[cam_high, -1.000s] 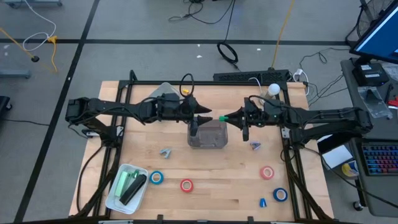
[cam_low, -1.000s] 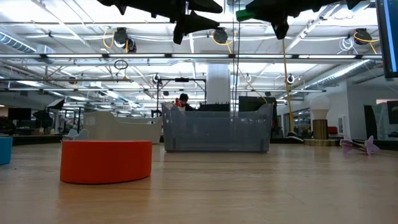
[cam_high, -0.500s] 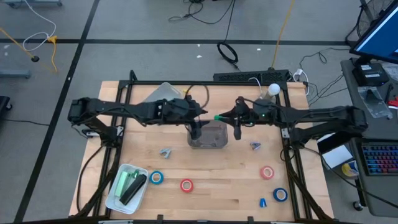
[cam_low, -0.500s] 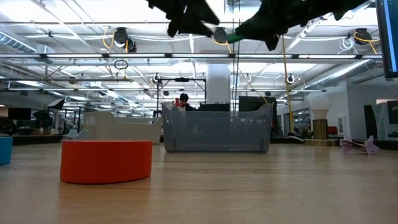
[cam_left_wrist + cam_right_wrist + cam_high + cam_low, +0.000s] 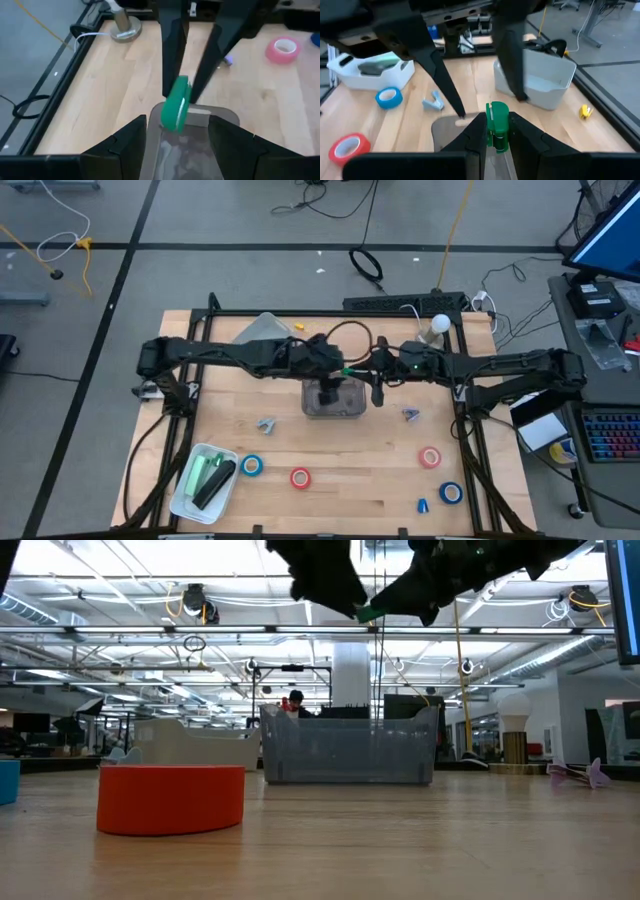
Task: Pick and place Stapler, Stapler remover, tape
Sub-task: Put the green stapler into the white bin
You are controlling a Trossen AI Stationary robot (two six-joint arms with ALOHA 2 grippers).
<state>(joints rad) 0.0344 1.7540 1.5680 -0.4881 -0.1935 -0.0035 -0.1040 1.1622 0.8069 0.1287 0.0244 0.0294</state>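
Note:
A small green object [image 5: 176, 106] hangs above the grey see-through bin [image 5: 335, 400] at the table's middle, with my right gripper [image 5: 496, 120] shut on it. My left gripper [image 5: 177, 122] faces it from the table's left, open, with its fingers standing apart on either side of the green object and short of it. The tape rolls lie flat on the table near the front edge: blue [image 5: 252, 465], red [image 5: 300, 477], red [image 5: 430, 457] and blue [image 5: 450, 493]. A white tray [image 5: 182, 498] at the front left holds a green and a black item. My right gripper pinches the green object's two flat sides [image 5: 496, 131] between its two fingers. The fingers come from the table's right, nearly level and slanting a little down. The object sticks out past the fingertips [image 5: 172, 85] and is lifted clear above the bin.
A white bin [image 5: 262, 328] stands at the far left of the table. Small bluish pieces lie on the wood: one [image 5: 265, 423] left of the grey bin, one [image 5: 410, 414] right of it, one [image 5: 422, 505] at the front. A lamp-like knob [image 5: 440, 325] stands far right.
My left gripper has moved lower, over the grey bin, and tipped downward toward the green object. My right gripper has carried the green object a little toward the table's left and lower, so the two grippers now stand close together above the bin.

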